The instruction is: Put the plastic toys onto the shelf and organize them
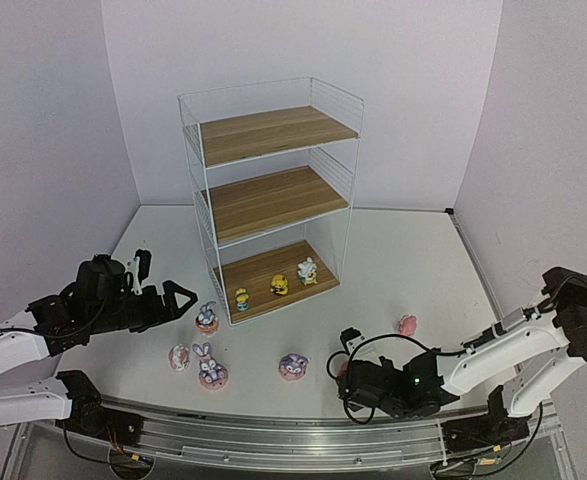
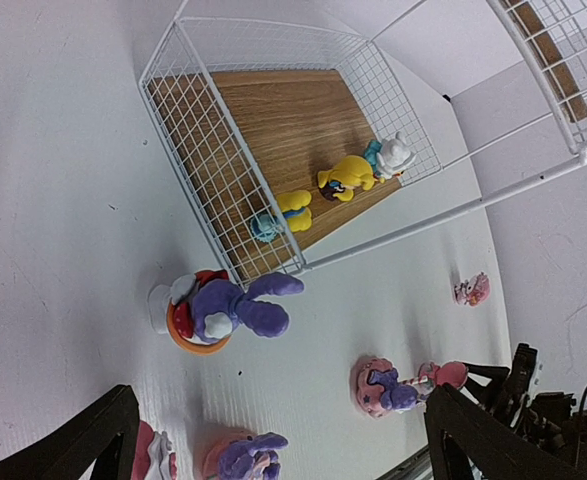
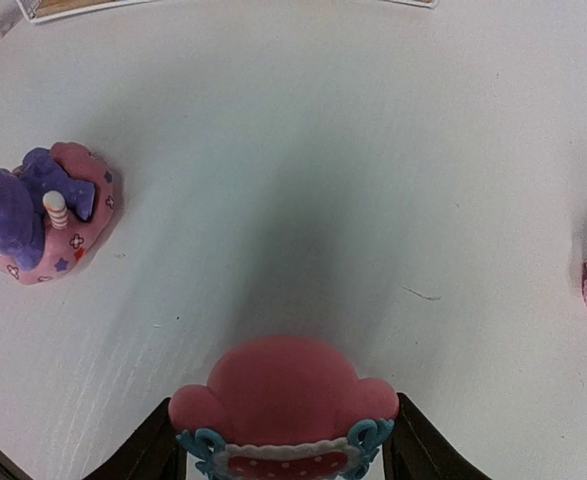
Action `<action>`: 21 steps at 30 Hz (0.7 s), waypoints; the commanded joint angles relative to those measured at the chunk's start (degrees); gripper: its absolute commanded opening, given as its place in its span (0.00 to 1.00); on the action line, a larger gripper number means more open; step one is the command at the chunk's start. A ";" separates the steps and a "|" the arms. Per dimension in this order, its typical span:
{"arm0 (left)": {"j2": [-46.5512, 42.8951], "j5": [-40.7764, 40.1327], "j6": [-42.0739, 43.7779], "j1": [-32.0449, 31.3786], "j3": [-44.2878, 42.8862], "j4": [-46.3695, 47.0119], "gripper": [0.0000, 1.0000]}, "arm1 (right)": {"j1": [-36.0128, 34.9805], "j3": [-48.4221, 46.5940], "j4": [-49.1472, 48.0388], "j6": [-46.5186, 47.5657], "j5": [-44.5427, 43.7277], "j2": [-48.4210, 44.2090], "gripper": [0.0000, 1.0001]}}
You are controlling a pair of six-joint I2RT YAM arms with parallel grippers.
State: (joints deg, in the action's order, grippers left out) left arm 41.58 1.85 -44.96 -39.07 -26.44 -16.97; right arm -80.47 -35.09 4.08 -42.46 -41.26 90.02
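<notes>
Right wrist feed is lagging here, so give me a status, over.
Left gripper open, empty. Right gripper closed on pink toy. Three toys on shelf bottom board, five loose. Nothing in the way.

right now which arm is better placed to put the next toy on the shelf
Right. The right hand has the pink toy between its fingers, so it likely only needs to carry it to the shelf. The left hand is open, holding nothing.

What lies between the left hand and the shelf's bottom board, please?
A purple bunny figurine stands there, just short of the wire side of the shelf, ahead of the open left hand. The left wrist view shows it.
</notes>
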 commanded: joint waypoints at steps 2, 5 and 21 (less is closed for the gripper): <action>-0.41 2.20 1.74 -0.04 -1.71 0.85 1.00 | -0.35 -3.02 -0.29 1.65 0.27 -3.61 0.45; -1.02 5.61 4.99 -0.04 -4.56 1.44 1.00 | -0.31 -4.52 3.22 2.74 3.99 -9.01 0.43; 11.94 44.31 11.15 -5.72 -8.49 35.82 0.98 | 3.15 -25.61 13.17 13.10 32.82 -21.73 0.33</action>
State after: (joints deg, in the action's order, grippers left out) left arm 46.91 35.42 -35.99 -40.14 -31.86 5.84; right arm -79.59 -53.56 17.07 -34.08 -21.23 67.94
